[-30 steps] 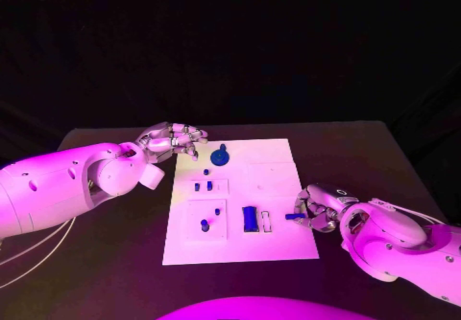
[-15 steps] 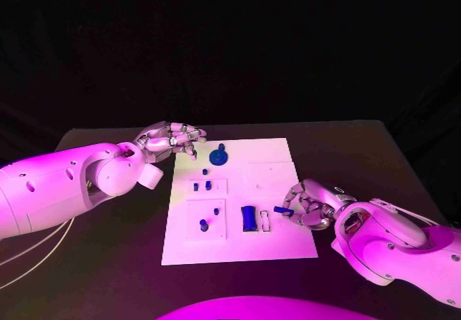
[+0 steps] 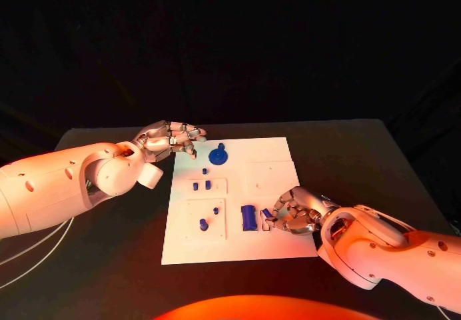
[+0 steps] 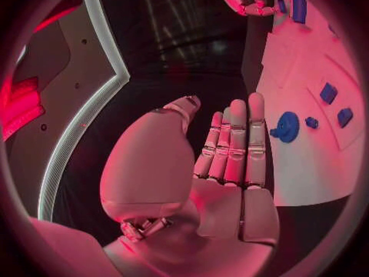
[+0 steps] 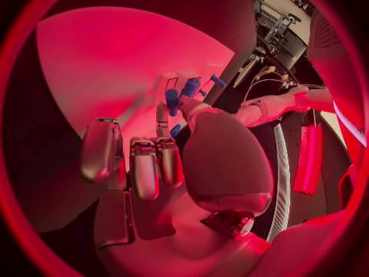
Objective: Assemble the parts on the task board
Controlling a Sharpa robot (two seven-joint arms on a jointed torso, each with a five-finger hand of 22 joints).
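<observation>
At lower centre of the head frame, right hand (image 3: 296, 215) pinching a small blue part (image 3: 266, 213) over the task board (image 3: 278, 150) beside the upright blue block (image 3: 249, 218); left hand (image 3: 173, 141) idle, fingers loosely curled; I'd lower slowly, keeping it square.

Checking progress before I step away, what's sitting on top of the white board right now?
On the board: a blue gear, several small blue pieces and a blue block. The right hand covers whatever lies beneath it.
</observation>
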